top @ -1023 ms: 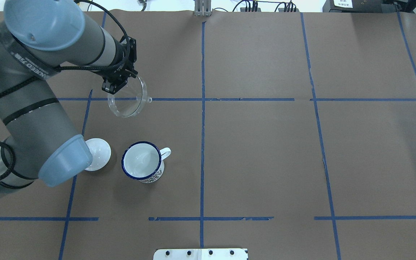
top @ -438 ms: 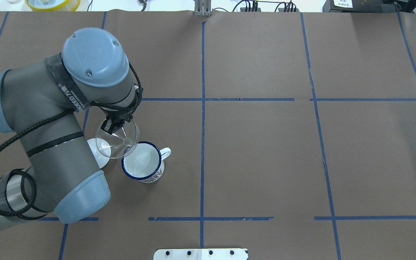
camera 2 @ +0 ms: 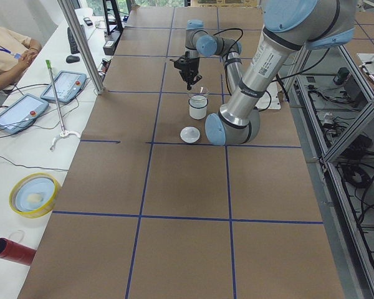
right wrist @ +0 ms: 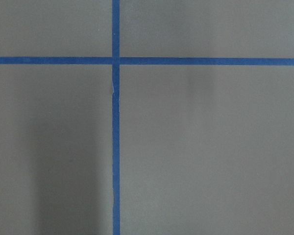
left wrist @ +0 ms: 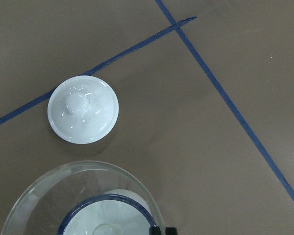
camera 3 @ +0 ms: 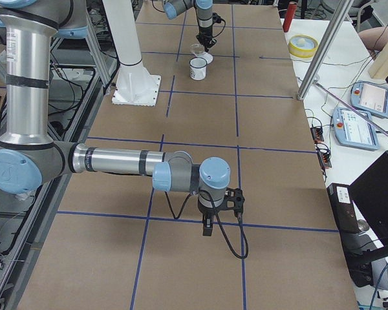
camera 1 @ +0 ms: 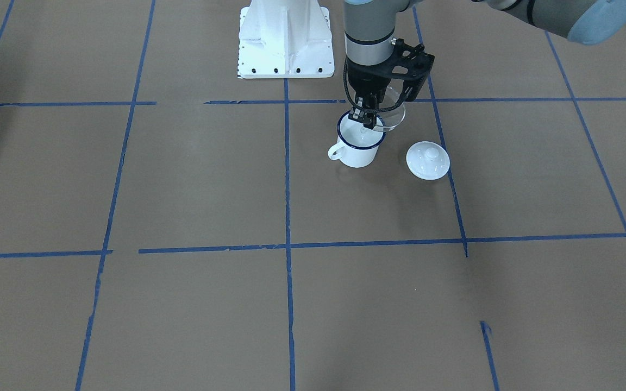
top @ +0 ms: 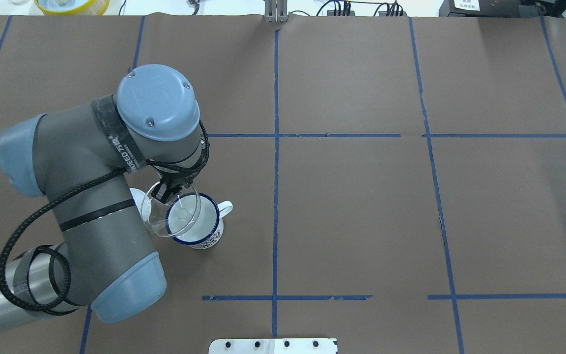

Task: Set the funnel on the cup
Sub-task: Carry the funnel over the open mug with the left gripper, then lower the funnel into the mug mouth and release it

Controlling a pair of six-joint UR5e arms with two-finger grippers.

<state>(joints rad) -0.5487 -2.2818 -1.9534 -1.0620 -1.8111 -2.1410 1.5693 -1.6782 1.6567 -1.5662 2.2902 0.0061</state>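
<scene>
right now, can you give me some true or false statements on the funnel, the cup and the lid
1. The left hand grips the funnel by its rim. True.
2. The funnel sits centred on the cup, released. False: it is held over the cup's mouth, off-centre toward the lid.
3. The lid lies on the table beside the cup, knob up. True.
4. The cup lies on its side. False: it stands upright.
5. The cup's handle points toward the lid. False: it points away from the lid.
</scene>
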